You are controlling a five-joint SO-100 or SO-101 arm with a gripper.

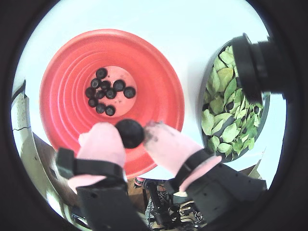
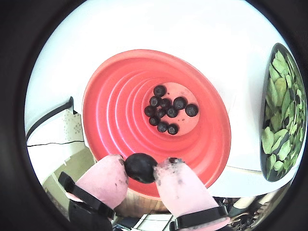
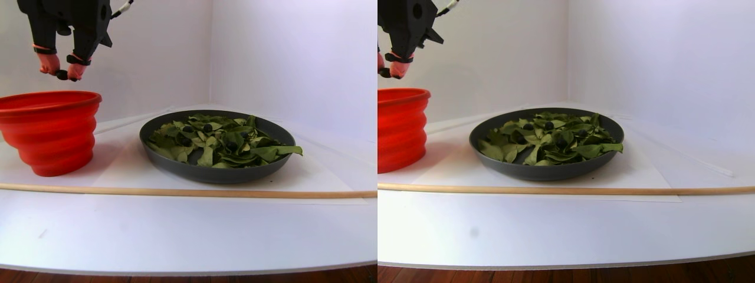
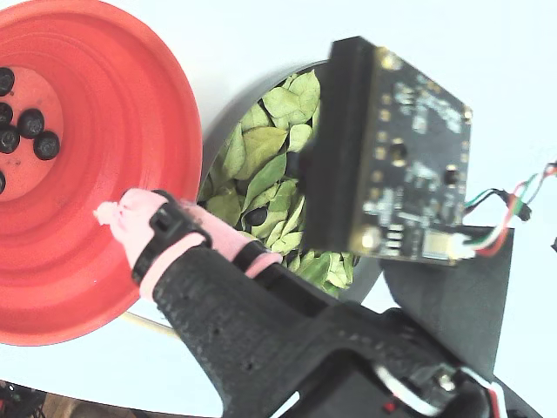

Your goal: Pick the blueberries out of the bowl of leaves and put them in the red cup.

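Note:
My gripper [image 1: 131, 134] is shut on a single blueberry [image 2: 141, 167], pinched between two pink-padded fingertips. It hangs above the near rim of the red cup [image 1: 159, 91], shown in the stereo pair view with the gripper [image 3: 62, 73] a little over the cup [image 3: 53, 138]. Several blueberries [image 2: 168, 111] lie on the cup's flat pinkish bottom. Beside the cup stands the dark grey bowl [image 3: 212, 172], full of green leaves [image 1: 224, 115], with a few dark blueberries [image 3: 207, 127] showing among them. One pink finger [image 4: 130, 218] shows over the cup wall in the fixed view.
A thin wooden stick [image 3: 177, 191] lies across the white table in front of cup and bowl. White walls close off the back. A black camera board [image 4: 392, 148] on the arm covers part of the bowl in the fixed view.

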